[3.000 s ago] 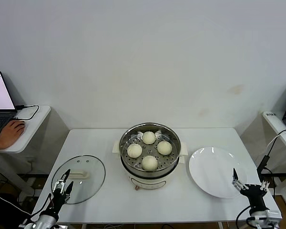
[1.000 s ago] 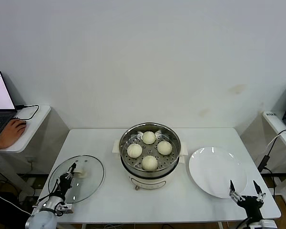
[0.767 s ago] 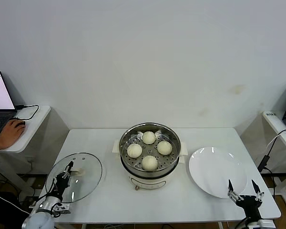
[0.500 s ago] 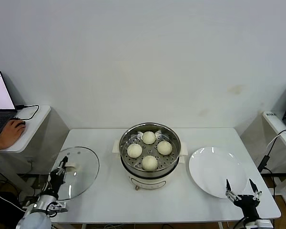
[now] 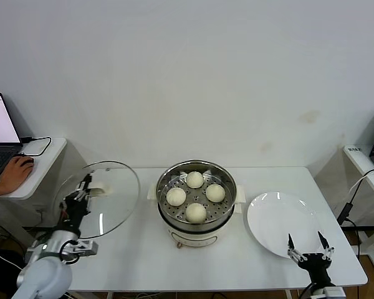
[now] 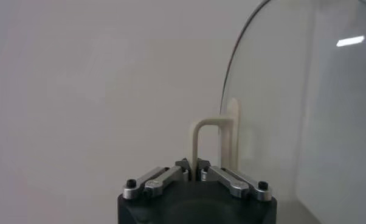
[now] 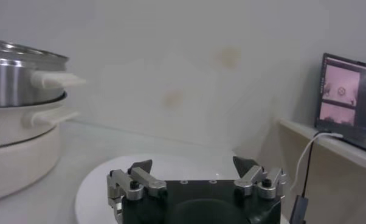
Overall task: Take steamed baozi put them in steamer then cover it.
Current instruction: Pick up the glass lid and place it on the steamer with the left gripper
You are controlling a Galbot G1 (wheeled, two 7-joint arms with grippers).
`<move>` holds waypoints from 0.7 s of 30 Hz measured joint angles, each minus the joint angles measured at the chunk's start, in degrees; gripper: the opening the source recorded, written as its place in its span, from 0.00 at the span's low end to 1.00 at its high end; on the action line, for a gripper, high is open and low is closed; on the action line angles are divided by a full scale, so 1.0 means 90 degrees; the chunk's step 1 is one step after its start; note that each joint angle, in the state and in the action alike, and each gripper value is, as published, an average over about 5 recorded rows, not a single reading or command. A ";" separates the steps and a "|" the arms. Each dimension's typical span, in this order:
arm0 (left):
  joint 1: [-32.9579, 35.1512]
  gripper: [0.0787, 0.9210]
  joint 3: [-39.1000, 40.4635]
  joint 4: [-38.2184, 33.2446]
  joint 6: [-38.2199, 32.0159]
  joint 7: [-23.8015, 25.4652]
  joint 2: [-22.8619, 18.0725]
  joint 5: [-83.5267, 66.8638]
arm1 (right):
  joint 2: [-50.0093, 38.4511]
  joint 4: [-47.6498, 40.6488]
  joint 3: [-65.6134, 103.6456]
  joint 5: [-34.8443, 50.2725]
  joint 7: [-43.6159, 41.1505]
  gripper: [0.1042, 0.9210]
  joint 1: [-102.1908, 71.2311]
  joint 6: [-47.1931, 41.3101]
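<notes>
My left gripper (image 5: 82, 190) clamps the glass lid (image 5: 103, 198) handle, lid airborne left of the steamer (image 5: 196, 193) | four baozi (image 5: 196, 212) inside | risk: thin grip, lid swings, clips rim | right gripper (image 5: 306, 252) spread, idle by the plate (image 5: 277, 218)

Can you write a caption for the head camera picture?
Left gripper lifts the cover beside the steamer holding four baozi.

four baozi (image 5: 195, 195) in steamer (image 5: 196, 205), cover (image 5: 100, 198) seemingly lifted
</notes>
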 measured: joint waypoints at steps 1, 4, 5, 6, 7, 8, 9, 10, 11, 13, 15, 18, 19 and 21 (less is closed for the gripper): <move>-0.0086 0.07 0.0135 -0.0067 0.0092 0.0072 0.0028 0.0006 | 0.0014 -0.0006 -0.0021 -0.0056 0.0017 0.88 0.0012 0.0013; -0.0389 0.07 0.0581 -0.0210 0.0362 0.0294 0.0068 0.0076 | 0.0064 -0.0033 -0.0083 -0.0225 0.0074 0.88 0.0052 0.0048; -0.0499 0.07 0.0736 -0.0238 0.0453 0.0371 0.0063 0.0118 | 0.0082 -0.0044 -0.0103 -0.0282 0.0095 0.88 0.0066 0.0059; -0.0613 0.07 0.0892 -0.0259 0.0547 0.0452 0.0045 0.0170 | 0.0101 -0.0056 -0.0124 -0.0341 0.0117 0.88 0.0082 0.0073; -0.0729 0.07 0.1046 -0.0271 0.0639 0.0534 0.0014 0.0232 | 0.0119 -0.0070 -0.0144 -0.0401 0.0140 0.88 0.0098 0.0086; -0.0851 0.07 0.1203 -0.0279 0.0732 0.0620 -0.0032 0.0304 | 0.0135 -0.0086 -0.0163 -0.0462 0.0164 0.88 0.0114 0.0099; -0.0979 0.07 0.1362 -0.0283 0.0826 0.0708 -0.0091 0.0384 | 0.0150 -0.0104 -0.0183 -0.0525 0.0189 0.88 0.0132 0.0110; -0.1112 0.07 0.1521 -0.0278 0.0919 0.0798 -0.0163 0.0474 | 0.0165 -0.0122 -0.0204 -0.0587 0.0214 0.88 0.0150 0.0120; -0.1245 0.07 0.1680 -0.0267 0.1010 0.0887 -0.0242 0.0571 | 0.0179 -0.0140 -0.0224 -0.0646 0.0239 0.88 0.0168 0.0129; -0.1510 0.07 0.1992 -0.0223 0.1186 0.1066 -0.0425 0.0785 | 0.0207 -0.0178 -0.0269 -0.0762 0.0282 0.88 0.0198 0.0143; -0.1757 0.07 0.2279 -0.0160 0.1341 0.1242 -0.0624 0.1019 | 0.0237 -0.0211 -0.0311 -0.0863 0.0312 0.88 0.0219 0.0154; -0.2102 0.07 0.2656 -0.0043 0.1526 0.1512 -0.0953 0.1395 | 0.0275 -0.0252 -0.0365 -0.0985 0.0341 0.88 0.0236 0.0164; -0.2211 0.07 0.2768 0.0000 0.1575 0.1602 -0.1070 0.1522 | 0.0286 -0.0265 -0.0380 -0.1020 0.0349 0.88 0.0240 0.0167; -0.2406 0.07 0.2970 0.0087 0.1657 0.1769 -0.1300 0.1767 | 0.0302 -0.0291 -0.0403 -0.1085 0.0362 0.88 0.0252 0.0174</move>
